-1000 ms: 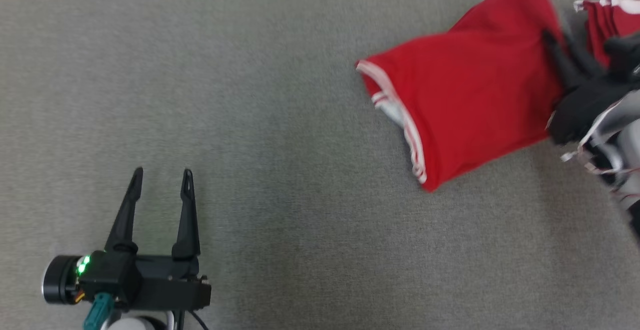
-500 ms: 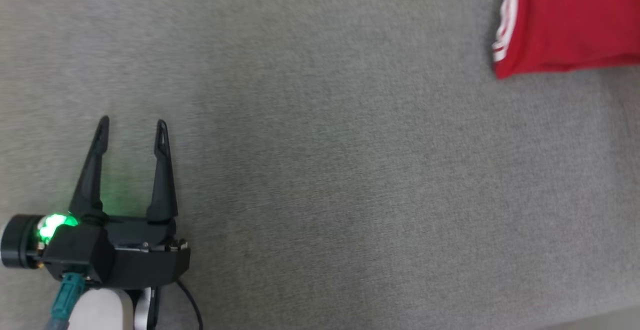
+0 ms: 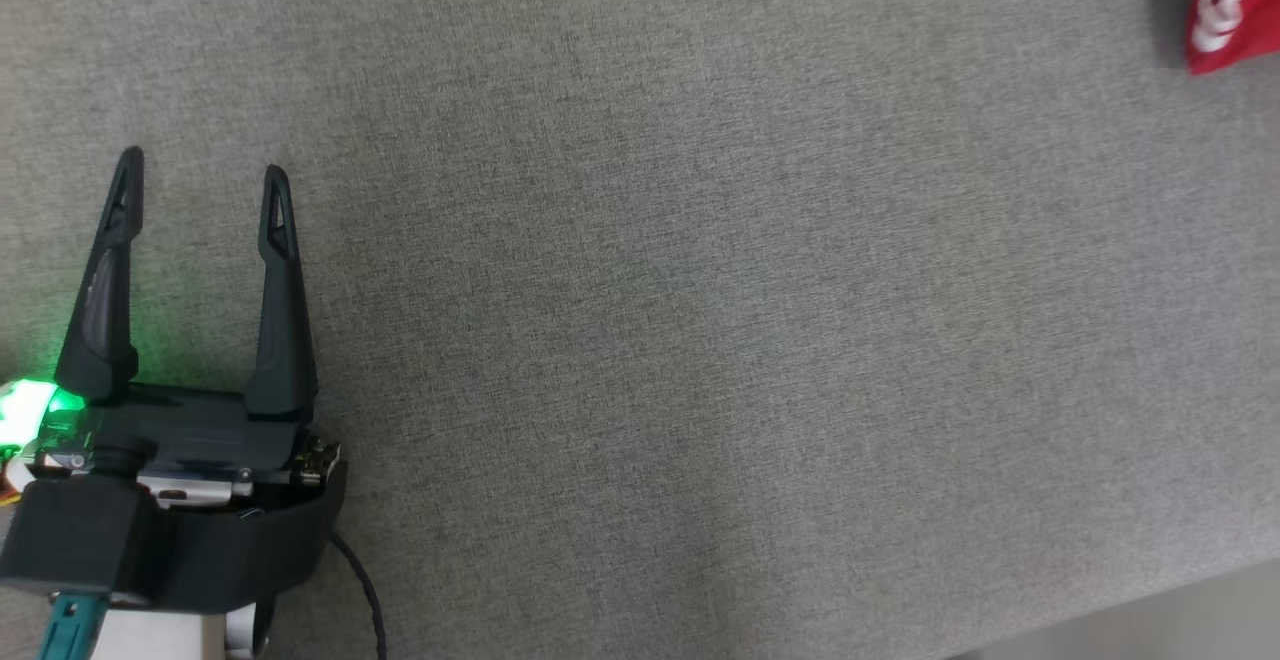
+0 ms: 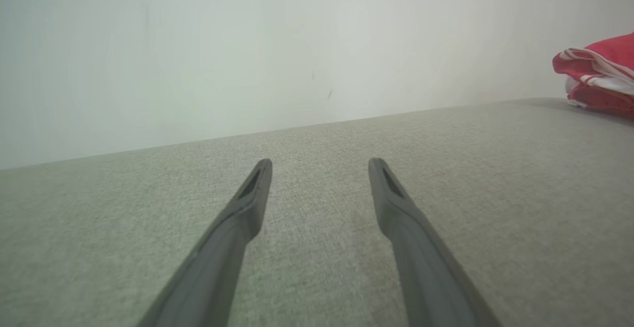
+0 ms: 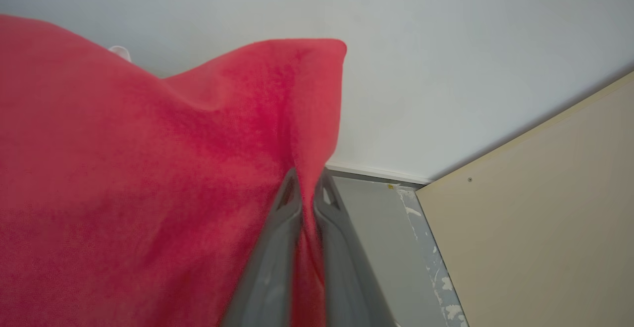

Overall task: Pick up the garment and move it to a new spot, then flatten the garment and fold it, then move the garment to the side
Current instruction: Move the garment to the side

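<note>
Left gripper (image 3: 203,165): both long dark fingers are spread wide with nothing between them. It sits over the left part of the grey fabric surface (image 3: 700,290), its fingers pointing toward the far edge. In the left wrist view the fingers run low and at a shallow angle over the cloth covering; whether they touch it cannot be told. A green light (image 3: 40,405) glows at the left side of the gripper's base, and a dark cable (image 3: 360,590) trails from beneath the housing.

Right gripper (image 5: 307,174): the fingers are pressed together on a fold of the red garment (image 5: 148,168), with cloth caught between the tips. The fabric rises above the pinch to a rounded corner and spreads to the left side of the right wrist view. Behind it stand a pale wall (image 5: 446,44), a beige panel (image 5: 545,218) and a strip of grey floor (image 5: 376,228) with white marks along the panel's foot.

Garment location: toward the far right corner of the surface, well apart from the left gripper. The head view catches its red edge with white stripes at the upper right. The left wrist view shows a bunched red and white striped hem near the far edge, close to the wall, its lower fold apparently resting on the surface.
</note>
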`<state>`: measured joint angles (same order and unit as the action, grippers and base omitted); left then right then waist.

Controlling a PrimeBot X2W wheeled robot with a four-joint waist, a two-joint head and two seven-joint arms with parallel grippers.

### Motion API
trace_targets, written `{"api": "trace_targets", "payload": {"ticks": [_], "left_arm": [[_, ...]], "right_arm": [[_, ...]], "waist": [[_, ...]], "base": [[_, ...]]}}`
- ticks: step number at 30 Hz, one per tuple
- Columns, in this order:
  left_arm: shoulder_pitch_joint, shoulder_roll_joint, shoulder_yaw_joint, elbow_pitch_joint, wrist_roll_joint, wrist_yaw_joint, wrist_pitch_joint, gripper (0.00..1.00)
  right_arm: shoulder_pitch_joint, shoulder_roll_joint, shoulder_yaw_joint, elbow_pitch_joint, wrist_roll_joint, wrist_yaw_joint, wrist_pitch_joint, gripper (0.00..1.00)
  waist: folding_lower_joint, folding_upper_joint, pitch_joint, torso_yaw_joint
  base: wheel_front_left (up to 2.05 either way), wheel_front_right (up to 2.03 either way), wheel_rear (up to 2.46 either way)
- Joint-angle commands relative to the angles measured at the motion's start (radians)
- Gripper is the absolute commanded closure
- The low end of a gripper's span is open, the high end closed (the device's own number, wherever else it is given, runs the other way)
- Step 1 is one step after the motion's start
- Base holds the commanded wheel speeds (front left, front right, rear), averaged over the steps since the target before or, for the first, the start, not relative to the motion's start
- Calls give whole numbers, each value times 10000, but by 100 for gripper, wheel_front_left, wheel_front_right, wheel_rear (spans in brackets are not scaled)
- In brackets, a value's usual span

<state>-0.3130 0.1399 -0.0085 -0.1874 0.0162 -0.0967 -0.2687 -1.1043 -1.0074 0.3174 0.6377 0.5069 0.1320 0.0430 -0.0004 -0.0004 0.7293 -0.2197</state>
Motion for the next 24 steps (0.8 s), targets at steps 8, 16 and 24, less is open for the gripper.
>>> {"api": "trace_targets", "payload": {"ticks": [8,16,24], "left_arm": [[-328,15,-266,472,38,141,95,0],[-27,102,-161,591,-98,359,93,0],[1004,-19,167,650,-428,519,77,0]], "right_arm": [[-784,308,23,1086,-495,-33,-53,100],[-1368,722,54,1772,-1352,-33,-507,0],[-1034,1560,242,1378,-1277,-33,-1889,0]], "waist": [[4,4,422,169],[4,4,-58,291],[4,4,-1825,444]], "base": [[0,0,0],[0,0,0],[0,0,0]]}}
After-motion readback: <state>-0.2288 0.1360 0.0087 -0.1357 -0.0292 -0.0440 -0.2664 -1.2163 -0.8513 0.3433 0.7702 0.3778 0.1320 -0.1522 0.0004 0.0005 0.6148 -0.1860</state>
